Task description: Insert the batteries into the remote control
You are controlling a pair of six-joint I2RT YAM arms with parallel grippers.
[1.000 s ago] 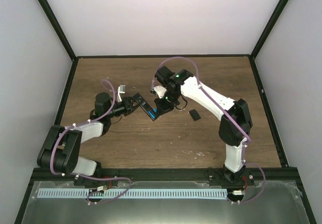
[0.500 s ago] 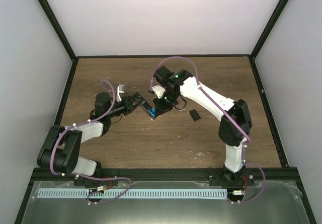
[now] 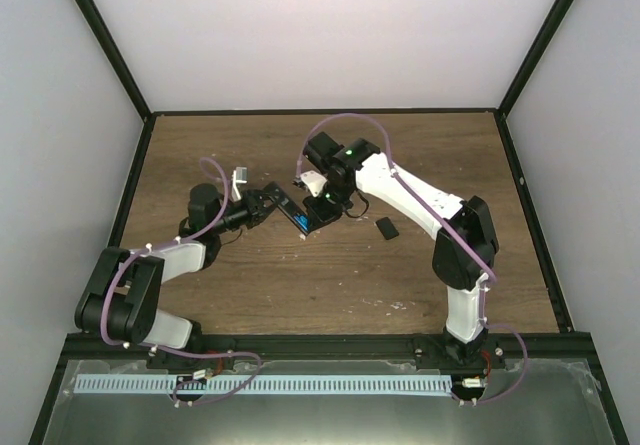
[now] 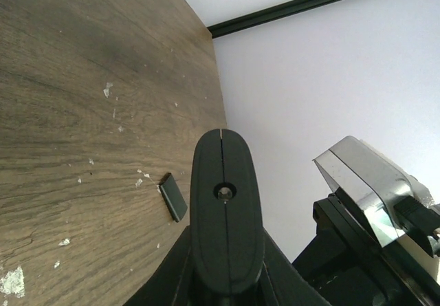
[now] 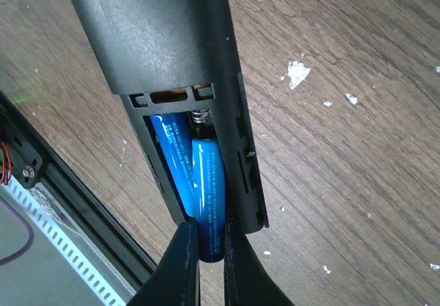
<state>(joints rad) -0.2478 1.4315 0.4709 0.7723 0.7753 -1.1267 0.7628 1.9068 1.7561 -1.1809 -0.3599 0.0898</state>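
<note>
My left gripper (image 3: 268,203) is shut on the black remote control (image 3: 288,211) and holds it above the table, back side up, with its battery bay open. In the right wrist view one blue battery (image 5: 170,151) lies in the bay of the remote (image 5: 165,38). My right gripper (image 5: 210,251) is shut on the second blue battery (image 5: 208,189). That battery lies partly in the bay beside the first, its near end sticking out past the remote's end. The left wrist view shows the remote's rounded end (image 4: 225,210) between my left gripper's jaws (image 4: 225,282).
The small black cover piece (image 3: 386,228) lies on the wooden table to the right of the grippers, and it also shows in the left wrist view (image 4: 173,197). White specks of debris (image 5: 297,72) dot the wood. Black frame rails edge the table.
My right gripper has edged slightly left and away with the battery, closer along the remote's open end. The left arm and the remote have hardly moved.
</note>
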